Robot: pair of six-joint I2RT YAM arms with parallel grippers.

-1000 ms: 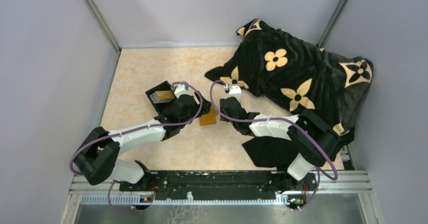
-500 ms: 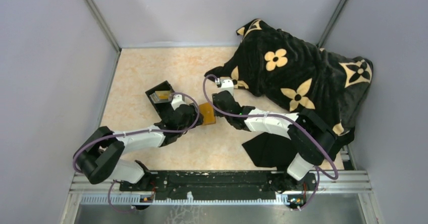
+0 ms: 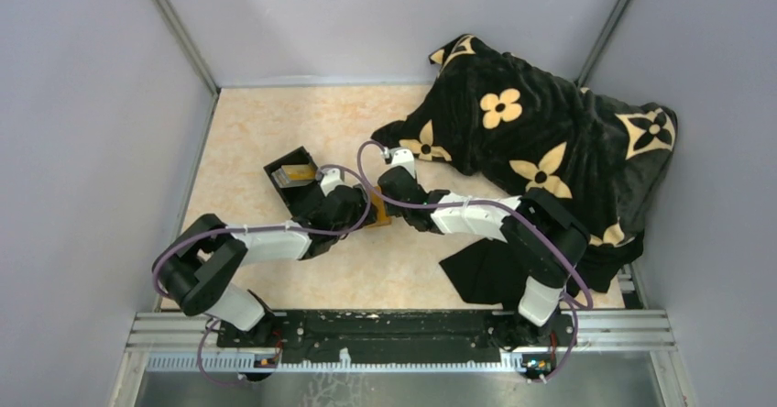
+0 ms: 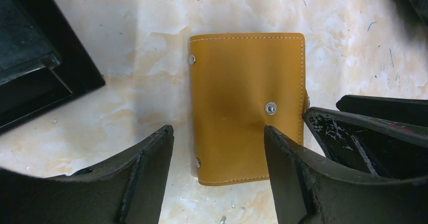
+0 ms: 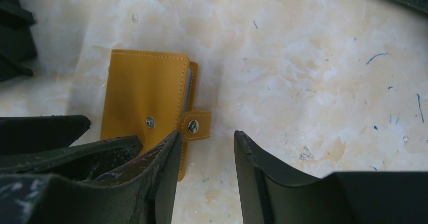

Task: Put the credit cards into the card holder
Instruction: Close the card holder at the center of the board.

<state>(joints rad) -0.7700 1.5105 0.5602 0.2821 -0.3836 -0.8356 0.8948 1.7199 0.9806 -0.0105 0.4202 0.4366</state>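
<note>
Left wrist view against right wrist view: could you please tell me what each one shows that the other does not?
Only the left wrist view shows the whole closed cover of the card holder, with two small studs along one edge. Only the right wrist view shows the snap tab sticking out from its side. Both show the holder lying flat on the marbled table, and both show the left gripper and right gripper open next to it.

We read no text, label or number anywhere; the black blanket point(image 3: 541, 141) carries only flower motifs.
</note>
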